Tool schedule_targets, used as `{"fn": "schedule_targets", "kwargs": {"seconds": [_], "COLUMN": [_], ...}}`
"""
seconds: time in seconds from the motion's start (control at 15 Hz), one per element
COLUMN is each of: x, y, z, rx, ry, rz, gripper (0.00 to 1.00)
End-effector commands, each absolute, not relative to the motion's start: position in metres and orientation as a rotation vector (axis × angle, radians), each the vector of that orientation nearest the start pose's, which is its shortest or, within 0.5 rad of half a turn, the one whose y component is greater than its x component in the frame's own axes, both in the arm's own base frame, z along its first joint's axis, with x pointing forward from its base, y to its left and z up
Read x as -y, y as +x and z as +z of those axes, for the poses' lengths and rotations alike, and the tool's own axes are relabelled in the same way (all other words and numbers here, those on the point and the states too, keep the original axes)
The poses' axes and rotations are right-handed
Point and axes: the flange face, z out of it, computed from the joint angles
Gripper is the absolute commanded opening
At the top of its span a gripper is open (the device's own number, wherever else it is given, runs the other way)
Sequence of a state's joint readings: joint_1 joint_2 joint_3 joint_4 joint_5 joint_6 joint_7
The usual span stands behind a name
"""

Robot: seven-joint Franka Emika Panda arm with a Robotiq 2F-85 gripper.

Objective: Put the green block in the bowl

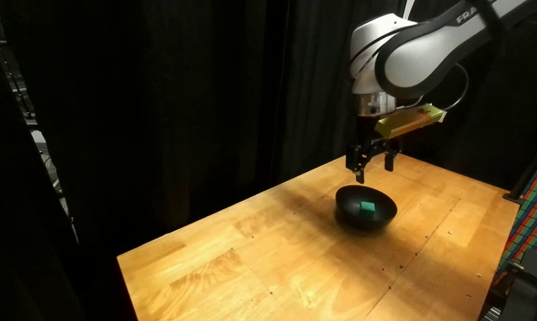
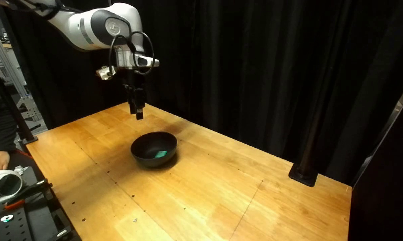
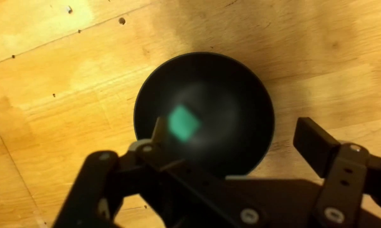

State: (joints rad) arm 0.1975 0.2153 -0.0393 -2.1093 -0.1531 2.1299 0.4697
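Green block (image 1: 367,206): inside the bowl (image 1: 349,206), showing there in all three views; blurred in the wrist view, where it sits off the bowl's middle.
Bowl: round, black, upright on the worktop (image 2: 205,187), between the edge along the curtain (image 1: 206,111) and the edge opposite, well apart from every corner in view.
Gripper (image 1: 374,173): dark, pointing down over the bowl, above the rim and apart from it.
Fingers (image 3: 315,145): spread wide; in the wrist view one overlaps part of the bowl, the other shows against the wood outside the rim.
Wrist box (image 1: 410,121): yellow-green and orange, sticking out sideways above the fingers.
Arm (image 1: 413,62): white and gray, reaching in high from the side opposite the curtain.
Wood: light, with thin seams and small dark holes; a pale scrap (image 2: 135,220) lies between the bowl and the edge opposite the curtain.
Post foot (image 2: 303,175): dark, close to the curtain-side edge, near the right corner in an exterior view; another post foot (image 2: 30,139) stands at the left corner there.
Curtain: black, hanging behind the worktop's long edge.
Past the opposite edge: a perforated dark plate (image 2: 24,226) with a white, dark-faced device (image 2: 9,184) near it; also a red, green and blue patterned surface (image 1: 534,209).
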Motion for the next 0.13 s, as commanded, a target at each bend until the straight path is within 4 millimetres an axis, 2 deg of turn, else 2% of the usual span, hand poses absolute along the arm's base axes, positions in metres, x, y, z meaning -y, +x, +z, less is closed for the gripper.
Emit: {"fn": "schedule_targets", "kwargs": {"seconds": [0.0,0.07], "x": [-0.084,-0.089], "y": [0.502,0.492], "z": [0.374,0.391], "rx": [-0.201,-0.138], "ry": [-3.159,-3.131], "rz": [0.138,0.098], "gripper": [1.0,1.0]}}
